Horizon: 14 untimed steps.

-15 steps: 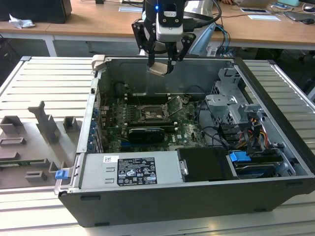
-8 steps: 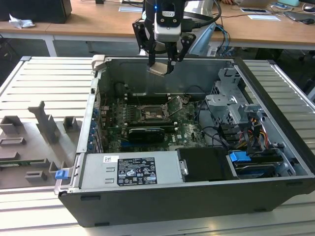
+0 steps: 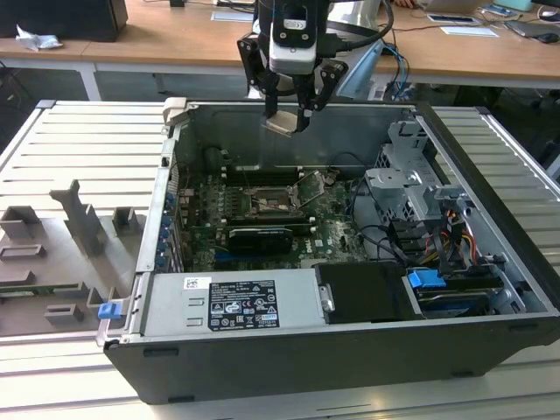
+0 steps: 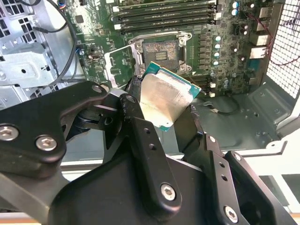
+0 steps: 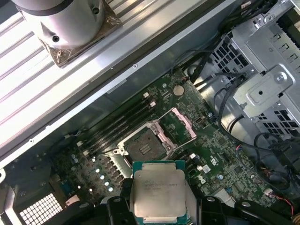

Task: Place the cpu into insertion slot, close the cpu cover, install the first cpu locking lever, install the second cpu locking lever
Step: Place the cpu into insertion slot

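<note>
Above the insertion slot (image 5: 143,146), jaws clamp the flat silvery cpu (image 5: 159,190)

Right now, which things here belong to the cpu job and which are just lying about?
Job: gripper holding the cpu; slot, empty; cover, open.
Lying about: memory slots, drive cage, power supply, blue clip.

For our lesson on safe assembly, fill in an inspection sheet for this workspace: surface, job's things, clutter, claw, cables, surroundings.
Surface: ribbed metal table, open computer case lying on it.
Job's things: cpu held above the case; insertion slot empty; cpu cover tilted open beside it.
Clutter: grey fixtures at the exterior view's left.
Grippers: claw shut on the cpu's edges.
Cables: loose wires by the drive cage.
Surroundings: wooden desks behind.
</note>
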Available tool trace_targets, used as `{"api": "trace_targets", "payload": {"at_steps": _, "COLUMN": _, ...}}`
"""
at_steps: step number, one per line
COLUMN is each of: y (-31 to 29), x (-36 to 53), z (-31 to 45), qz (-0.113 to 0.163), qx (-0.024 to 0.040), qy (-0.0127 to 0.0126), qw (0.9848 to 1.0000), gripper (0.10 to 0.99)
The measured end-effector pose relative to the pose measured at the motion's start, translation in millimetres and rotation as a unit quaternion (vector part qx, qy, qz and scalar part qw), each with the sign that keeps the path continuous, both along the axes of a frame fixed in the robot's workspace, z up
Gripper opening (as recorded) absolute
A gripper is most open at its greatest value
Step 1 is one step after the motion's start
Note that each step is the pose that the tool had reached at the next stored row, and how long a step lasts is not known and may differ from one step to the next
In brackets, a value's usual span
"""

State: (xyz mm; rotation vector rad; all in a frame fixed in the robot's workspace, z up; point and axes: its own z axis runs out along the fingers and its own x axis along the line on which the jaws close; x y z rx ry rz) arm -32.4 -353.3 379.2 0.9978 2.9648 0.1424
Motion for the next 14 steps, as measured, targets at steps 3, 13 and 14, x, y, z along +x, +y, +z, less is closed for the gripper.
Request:
{"api": "trace_targets", "payload": {"at_steps": 3, "y": 0.0, "x": 0.0, "z": 0.0, "qz": -0.012, "qx": 0.0, "qy": 0.0, "qw": 0.9999, "gripper": 0.529}}
{"api": "trace_targets", "payload": {"at_steps": 13, "y": 0.0, "x": 0.0, "z": 0.0, "qz": -0.046, "qx": 0.0, "qy": 0.0, "qw": 0.999, "gripper": 0.529}}
{"api": "trace_targets", "payload": {"at_steps": 14, "y": 0.0, "x": 0.0, "z": 0.0, "qz": -0.048, "qx": 0.0, "qy": 0.0, "qw": 0.9988, "gripper": 0.529}}
